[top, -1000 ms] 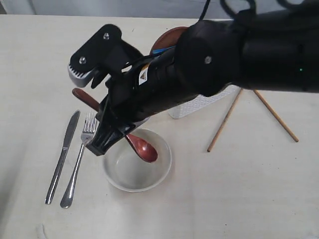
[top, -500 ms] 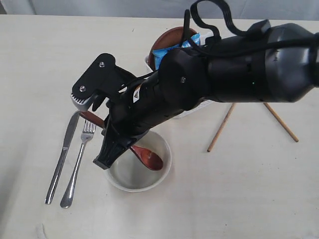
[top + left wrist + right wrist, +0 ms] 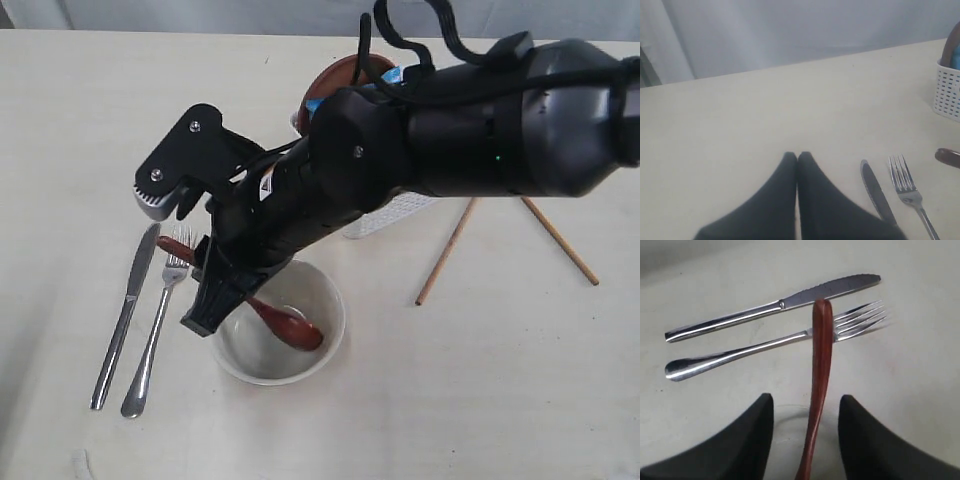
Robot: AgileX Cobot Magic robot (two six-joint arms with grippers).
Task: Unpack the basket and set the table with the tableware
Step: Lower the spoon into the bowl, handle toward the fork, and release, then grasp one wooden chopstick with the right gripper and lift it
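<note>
The step in hand is placing the wooden spoon [image 3: 292, 327]. Its head lies inside the white bowl [image 3: 335, 300] and its handle leans out over the bowl's far-left rim, ending close to the tines of the fork [image 3: 155, 330]. I cannot tell whether it touches them.

The right pincer [image 3: 805, 399] reaches across from the right and hangs low over the bowl. It is released: its jaws stand apart on either side of the spoon handle, with a gap showing between each jaw and the wood. The left pincer [image 3: 797, 155] is clenched on nothing, fingertips pressed together, above bare desk [image 3: 480, 400] left of the knife [image 3: 125, 310].

Knife and fork lie side by side left of the bowl. The two chopsticks [image 3: 447, 250] lie splayed apart on the right. The white basket [image 3: 400, 212] sits beyond the bowl, mostly behind the arm, with the round brown plate [image 3: 335, 75] and a blue packet [image 3: 393, 74] in it. No cup is in view.

By my reading, the cutlery, bowl and chopsticks are out, and the plate at least is left to unpack. The next move calls for the right pincer to rise straight off the handle, jaws kept wide so neither catches it and levers the spoon out. It can then swing back to the basket for the plate.
</note>
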